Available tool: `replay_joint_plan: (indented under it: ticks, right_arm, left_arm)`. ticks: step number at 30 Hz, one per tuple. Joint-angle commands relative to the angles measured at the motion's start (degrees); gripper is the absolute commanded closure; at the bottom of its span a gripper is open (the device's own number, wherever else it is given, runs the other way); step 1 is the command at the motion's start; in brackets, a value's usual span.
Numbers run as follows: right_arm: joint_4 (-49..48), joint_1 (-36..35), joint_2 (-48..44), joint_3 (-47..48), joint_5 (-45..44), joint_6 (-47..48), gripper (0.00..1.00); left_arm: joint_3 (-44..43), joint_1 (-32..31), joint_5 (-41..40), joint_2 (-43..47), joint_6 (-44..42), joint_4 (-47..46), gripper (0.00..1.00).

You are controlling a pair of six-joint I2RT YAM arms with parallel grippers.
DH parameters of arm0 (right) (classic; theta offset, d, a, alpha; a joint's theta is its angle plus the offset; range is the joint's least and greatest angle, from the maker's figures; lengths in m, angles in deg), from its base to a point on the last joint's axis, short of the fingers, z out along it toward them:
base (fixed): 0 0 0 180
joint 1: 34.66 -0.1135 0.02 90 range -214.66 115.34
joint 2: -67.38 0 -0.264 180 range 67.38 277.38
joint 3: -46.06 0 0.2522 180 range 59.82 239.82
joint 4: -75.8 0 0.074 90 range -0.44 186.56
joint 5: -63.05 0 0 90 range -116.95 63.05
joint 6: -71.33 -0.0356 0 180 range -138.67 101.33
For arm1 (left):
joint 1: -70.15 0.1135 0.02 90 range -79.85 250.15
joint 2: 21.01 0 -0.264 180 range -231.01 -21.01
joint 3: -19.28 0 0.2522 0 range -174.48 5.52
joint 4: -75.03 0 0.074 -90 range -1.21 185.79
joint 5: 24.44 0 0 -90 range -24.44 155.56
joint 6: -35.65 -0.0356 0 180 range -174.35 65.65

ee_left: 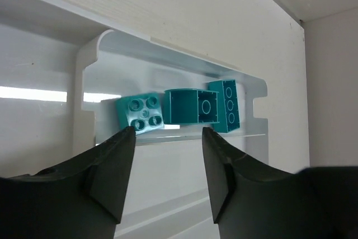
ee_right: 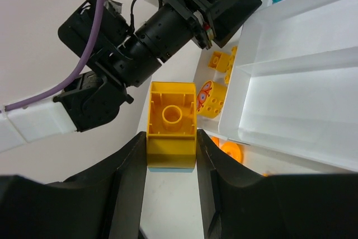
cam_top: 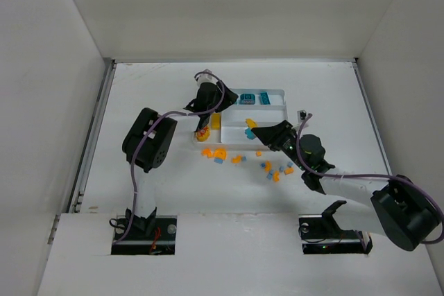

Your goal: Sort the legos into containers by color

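The white tray (cam_top: pixel 274 117) holds teal legos (ee_left: pixel 191 106) in its far section and yellow ones (ee_right: pixel 212 99) in its narrow left section. My left gripper (ee_left: pixel 168 132) hovers over the tray's left end (cam_top: pixel 229 95), open, with nothing between its fingers and the teal bricks just beyond the tips. My right gripper (ee_right: pixel 170 138) is shut on a yellow brick (ee_right: pixel 170 116) with a light blue edge under it. It holds the brick above the tray's near side (cam_top: pixel 253 128). Loose orange and blue legos (cam_top: pixel 237 159) lie on the table in front of the tray.
The left arm's wrist (ee_right: pixel 156 32) and purple cable sit close ahead of the right gripper. An orange round piece (ee_right: pixel 229 152) lies just outside the tray's near wall. White walls enclose the table on three sides.
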Motion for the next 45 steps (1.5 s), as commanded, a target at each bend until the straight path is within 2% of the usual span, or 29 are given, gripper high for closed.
replay_joint_plan:
  ticks: [1, 5, 8, 10, 15, 18, 23, 30, 34, 45]
  right_arm:
    - [-2.1, -0.5, 0.9, 1.0, -0.7, 1.0, 0.67]
    - [-2.8, -0.5, 2.5, 1.9, -0.7, 1.0, 0.67]
    - [-4.2, -0.3, 3.9, 2.2, -0.8, 0.2, 0.67]
    - [-5.6, -0.5, 5.1, 2.6, -0.8, -1.2, 0.67]
    - [-8.7, -0.4, 7.7, 3.7, -0.8, -5.3, 0.67]
    - [-11.1, -0.2, 9.3, 4.1, -0.8, -8.1, 0.67]
    - [-14.1, -0.4, 11.9, 4.7, -1.0, -11.8, 0.67]
    - [-17.8, -0.5, 14.4, 4.5, -3.0, -14.9, 0.67]
    - [-20.5, -0.5, 16.2, 4.7, -2.7, -17.3, 0.67]
    - [-28.1, -0.5, 22.3, 5.8, -1.5, -23.7, 0.67]
  left_arm:
    - [1.2, -0.3, -0.8, 4.8, -0.9, -2.1, 0.49]
    - [7.6, -0.8, -0.8, 10.3, 0.2, -5.9, 0.47]
    - [15.4, -1.3, -0.4, 15.4, 3.6, -10.9, 0.55]
    - [21.1, -2.2, 0.4, 18.7, 7.2, -14.9, 0.56]
    - [33.7, -5.9, 1.9, 25.7, 14.6, -27.0, 0.55]
    - [37.9, -7.8, 2.0, 27.7, 17.6, -32.6, 0.51]
    - [41.0, -9.7, 2.9, 26.8, 21.6, -41.2, 0.48]
    - [42.5, -10.1, 3.9, 20.3, 27.7, -53.0, 0.49]
    - [41.6, -10.3, 5.0, 18.3, 28.9, -53.4, 0.57]
    - [42.0, -11.3, 4.2, 21.1, 26.1, -53.4, 0.56]
